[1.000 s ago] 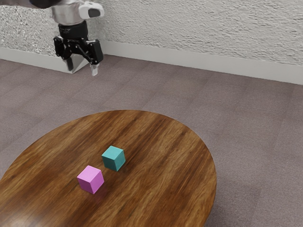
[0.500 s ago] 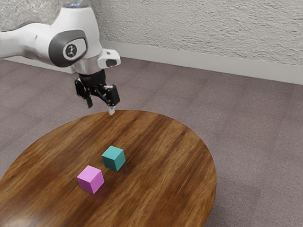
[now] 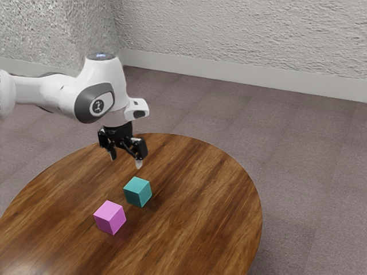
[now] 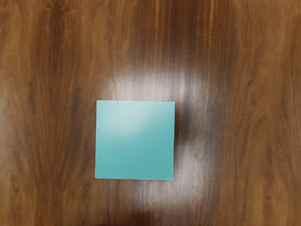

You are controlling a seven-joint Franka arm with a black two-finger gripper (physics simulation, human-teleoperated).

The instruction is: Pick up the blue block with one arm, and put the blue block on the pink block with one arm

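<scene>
the blue block, teal in shade, sits flat on the round wooden worktop, a little toward the exterior view's left of its middle. it is a cube, so no side is longer than another and it has no long axis. in the exterior view it stands turned, with one upright edge facing the camera and two side faces showing below the lighter top.

the pink block lies near it, toward the exterior view's left and closer to the camera. the two are apart, with a thin strip of wood between them. it is turned much the same way.

the end effector hangs point-down above the worktop, higher in the exterior view than the blue block and clear of it. its two fingers are spread wide with nothing between them.

the wrist view looks straight down on the blue block and gives its top face as a plain square. two of its edges run along the grain of the worktop and two across it. pale glare lies on the wood around it, and a dark shadow sits against one side. the exterior view adds the white arm, the carpeted floor and the rough pale wall.
</scene>
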